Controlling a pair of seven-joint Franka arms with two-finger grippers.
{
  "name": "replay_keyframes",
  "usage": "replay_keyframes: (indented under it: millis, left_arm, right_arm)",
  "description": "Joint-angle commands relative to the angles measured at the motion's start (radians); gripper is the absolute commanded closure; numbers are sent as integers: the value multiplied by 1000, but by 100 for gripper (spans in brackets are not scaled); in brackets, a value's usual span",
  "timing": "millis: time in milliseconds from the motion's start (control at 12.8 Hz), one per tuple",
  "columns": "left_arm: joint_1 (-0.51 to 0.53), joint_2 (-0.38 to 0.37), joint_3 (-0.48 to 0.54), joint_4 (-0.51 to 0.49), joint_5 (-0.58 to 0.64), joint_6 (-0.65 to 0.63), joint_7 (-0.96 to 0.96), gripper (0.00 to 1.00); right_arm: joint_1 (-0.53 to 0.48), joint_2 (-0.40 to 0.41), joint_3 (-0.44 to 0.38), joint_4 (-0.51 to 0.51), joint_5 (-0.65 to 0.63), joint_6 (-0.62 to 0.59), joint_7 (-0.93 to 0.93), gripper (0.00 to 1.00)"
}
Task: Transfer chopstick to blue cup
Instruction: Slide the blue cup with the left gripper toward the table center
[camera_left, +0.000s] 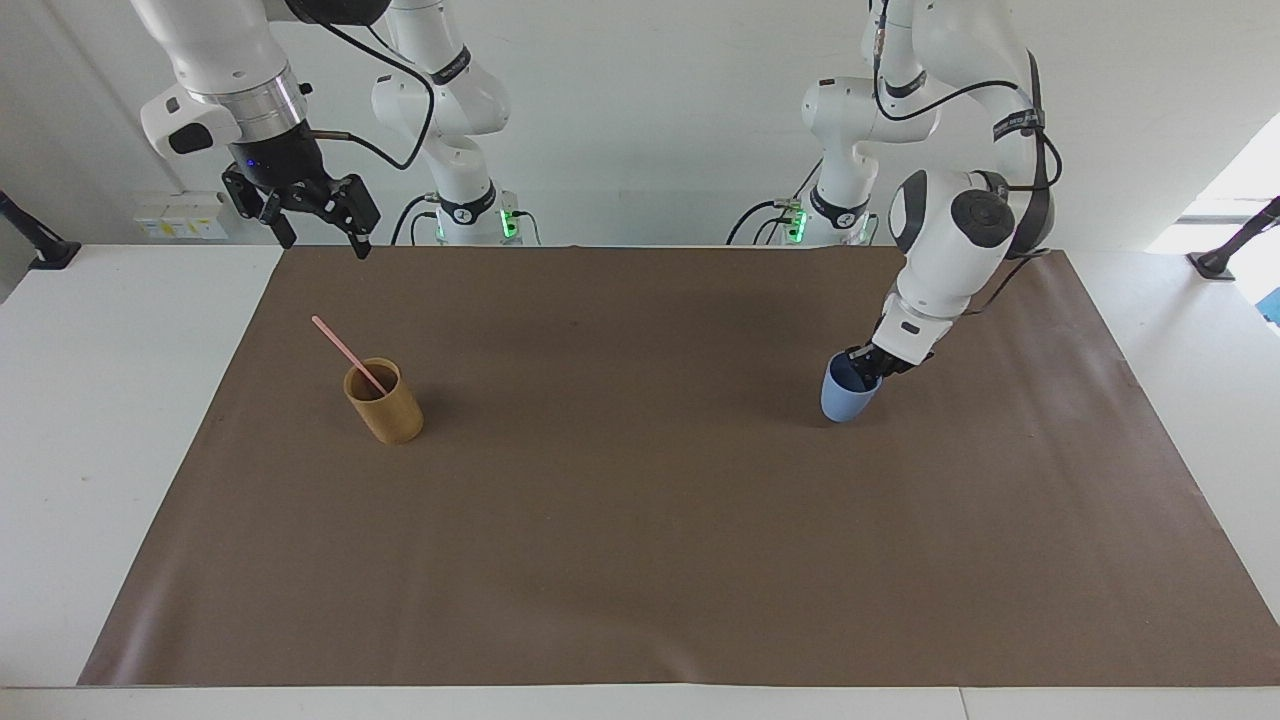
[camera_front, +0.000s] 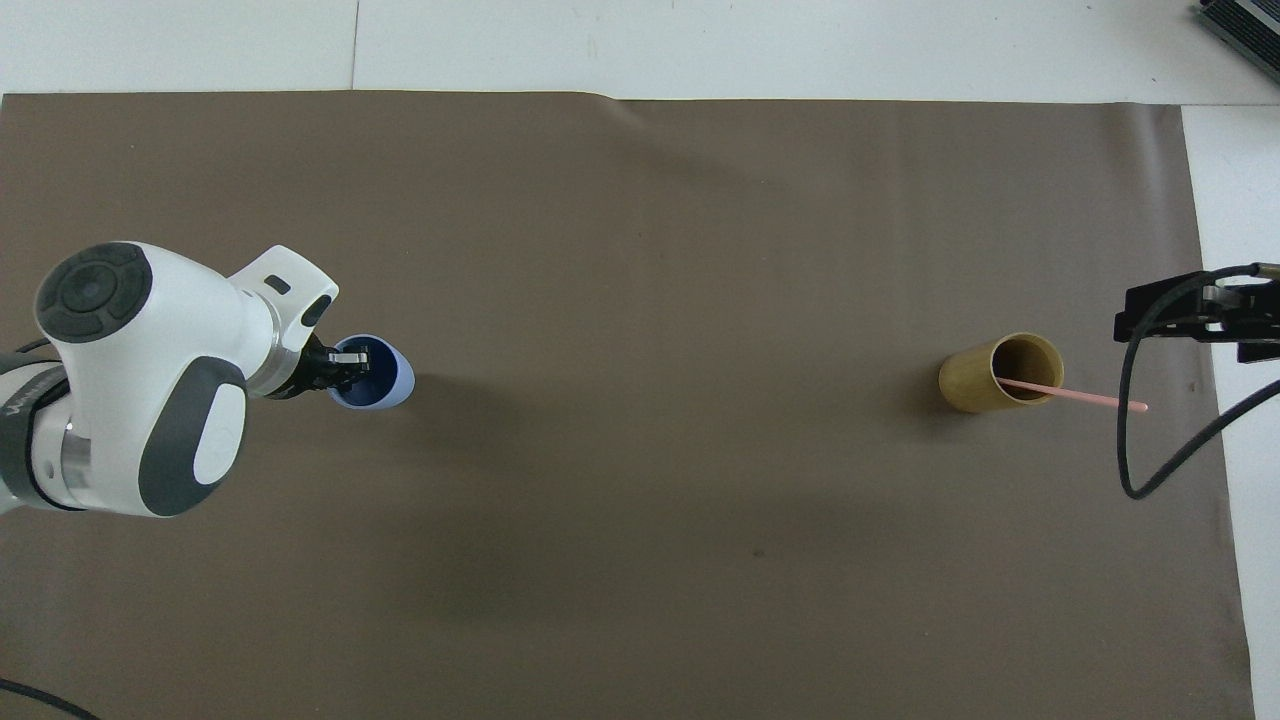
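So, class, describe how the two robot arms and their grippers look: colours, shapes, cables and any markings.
Both arms are glossy white, with rounded segments, and dark grey caps on the left arm's joints. Black bands with small white lettering ring some links. The right arm has a silver metal wrist collar. Loose black cables run along both. The left gripper and right gripper are black, angular, two-fingered. Green lights glow at the bases.
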Motion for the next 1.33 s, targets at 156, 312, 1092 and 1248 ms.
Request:
replay_keyframes:
  millis: [156,312,1092,1248]
  left_arm:
    - [-122,7,4,247,-8,-239,-185,100]
    - [-234,4,1,233,-15,-201,-342,100]
    - [-475,197,1,219,-97,57,-432,100]
    - [-489,198,2,205,-92,66,-435,100]
  right_arm:
    - [-13,-15,1,-18,21,2,-14,0]
    - [-13,-16,1,-20,21,2,-16,0]
    - [-25,-16,1,-20,21,2,-27,0]
    - [-25,-16,1,-20,21,2,-28,0]
